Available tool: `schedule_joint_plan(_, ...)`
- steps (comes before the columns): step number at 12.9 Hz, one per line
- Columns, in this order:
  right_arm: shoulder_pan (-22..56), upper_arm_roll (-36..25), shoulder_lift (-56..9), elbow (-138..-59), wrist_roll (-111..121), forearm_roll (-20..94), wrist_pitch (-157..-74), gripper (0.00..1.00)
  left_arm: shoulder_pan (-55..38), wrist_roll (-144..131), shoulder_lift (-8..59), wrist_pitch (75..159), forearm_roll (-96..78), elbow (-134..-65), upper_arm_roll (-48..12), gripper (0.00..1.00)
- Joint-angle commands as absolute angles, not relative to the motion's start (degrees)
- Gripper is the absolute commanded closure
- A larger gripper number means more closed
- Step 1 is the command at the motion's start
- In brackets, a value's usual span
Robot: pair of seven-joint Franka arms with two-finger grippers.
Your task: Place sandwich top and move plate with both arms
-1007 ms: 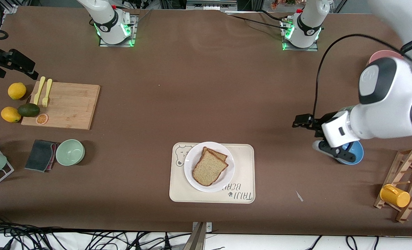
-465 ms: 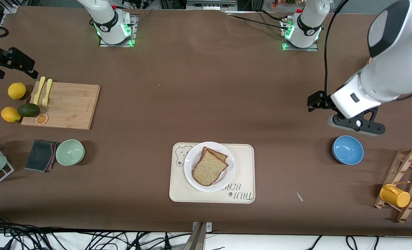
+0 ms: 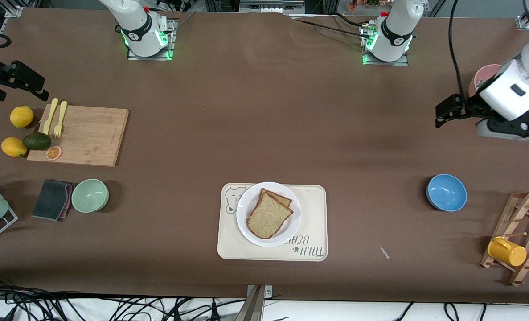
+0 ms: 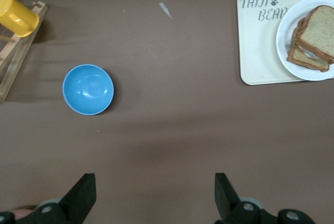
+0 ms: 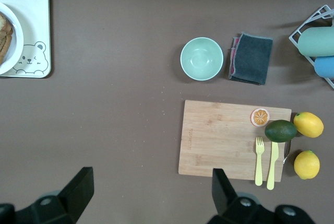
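I see the top slice lying on another slice on the plate, which sits on the bear tray, well apart from both grippers. My left gripper hangs over bare table at the left arm's end, fingers spread wide with nothing between them; blue bowl lies out ahead of the fingertips, yellow cup on a wooden rack farther off, tray and plate off to one side. My right gripper hangs over bare table at the right arm's end, fingers wide apart too, holding nothing; cutting board just ahead of one fingertip, with fork, avocado and two lemons by it, green bowl and cloth farther out.
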State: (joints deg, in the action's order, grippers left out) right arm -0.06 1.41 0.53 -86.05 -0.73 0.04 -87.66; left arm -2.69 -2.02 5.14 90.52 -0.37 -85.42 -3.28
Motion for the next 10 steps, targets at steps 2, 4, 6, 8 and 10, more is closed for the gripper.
schedule_joint_plan(2,-0.35,1.67,0.70,-85.08,-0.62,0.44,-86.66,0.00,-0.19,-2.20,-3.24,96.32,0.27,-97.90,-3.96,0.00)
schedule_joint_plan(4,-0.35,1.50,0.62,-85.08,-1.05,0.44,-86.57,0.00,0.26,-2.28,-3.60,96.33,0.61,-98.43,-4.30,0.00)
schedule_joint_plan(6,-0.35,1.49,0.62,-85.08,-0.97,0.44,-86.48,0.00,1.31,-2.63,-4.83,95.81,0.97,-99.57,-6.67,0.00)
schedule_joint_plan(8,-0.35,1.41,0.62,-85.08,-0.53,0.44,-86.48,0.00,1.32,-2.81,-5.54,94.92,0.97,-100.19,-6.85,0.00)
schedule_joint_plan(10,-0.35,1.41,0.62,-85.08,-0.53,0.44,-86.40,0.00,0.97,-2.81,-4.93,93.88,0.97,-99.41,-6.86,0.00)
